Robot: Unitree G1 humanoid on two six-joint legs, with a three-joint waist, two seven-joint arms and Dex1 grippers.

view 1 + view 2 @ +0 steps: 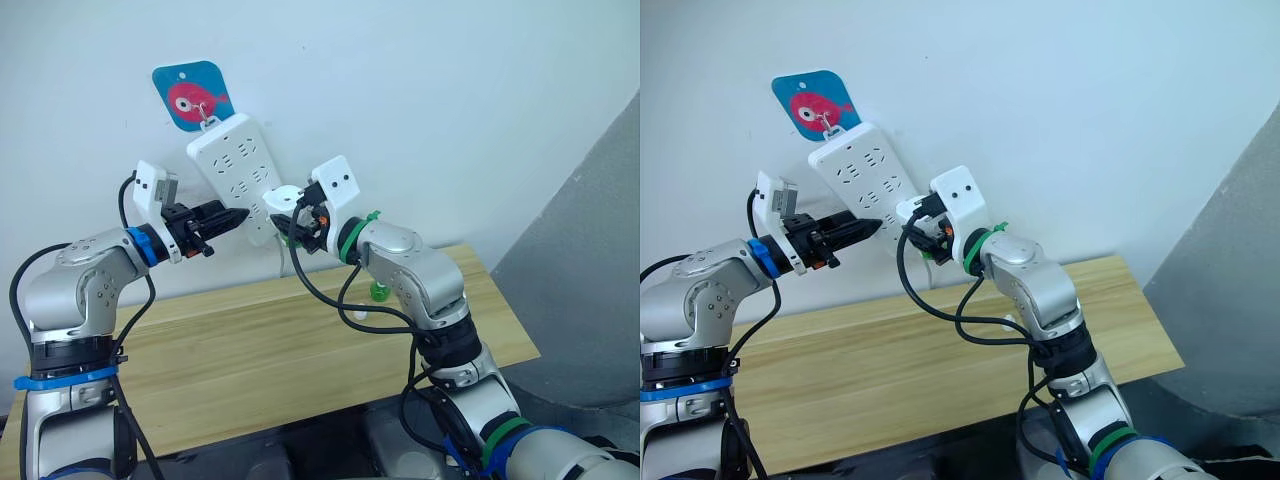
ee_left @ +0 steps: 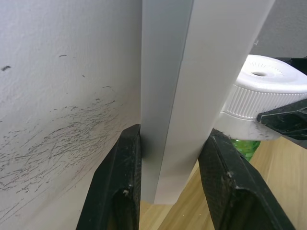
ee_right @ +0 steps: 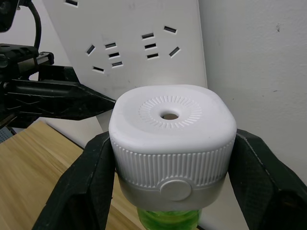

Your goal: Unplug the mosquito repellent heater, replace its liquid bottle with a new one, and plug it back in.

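the mosquito repellent heater (image 3: 172, 143) is being gripped by the right gripper (image 3: 172, 187), its two black fingers clamped on the ribbed sides of the white body, with the green liquid bottle (image 3: 165, 218) showing below it. the heater is being held against the lower end of the power strip (image 1: 240, 180), which is hanging tilted on the wall from a hook below a blue fish sticker (image 1: 193, 95). the strip's lower edge is being pinched by the left gripper (image 2: 170, 182), one finger on either side of the white bar, so that it is being steadied.

whether the prongs are seated in a socket cannot be told, as the heater's back is hidden. a second green bottle (image 1: 380, 291) is standing on the wooden table (image 1: 250, 350) near its back edge, by the wall, partly hidden behind the right arm, with a small white cap (image 1: 358, 310) lying just in front of it. which bottle is fitted cannot be read, so the step in hand is judged to be either the pulling out or the plugging back in.

for either, a straight move square to the strip's face is being called for, with the strip kept braced, since it hangs freely and would swing. the black cables looping off the right wrist are hanging close to the table bottle and could be caught on it.
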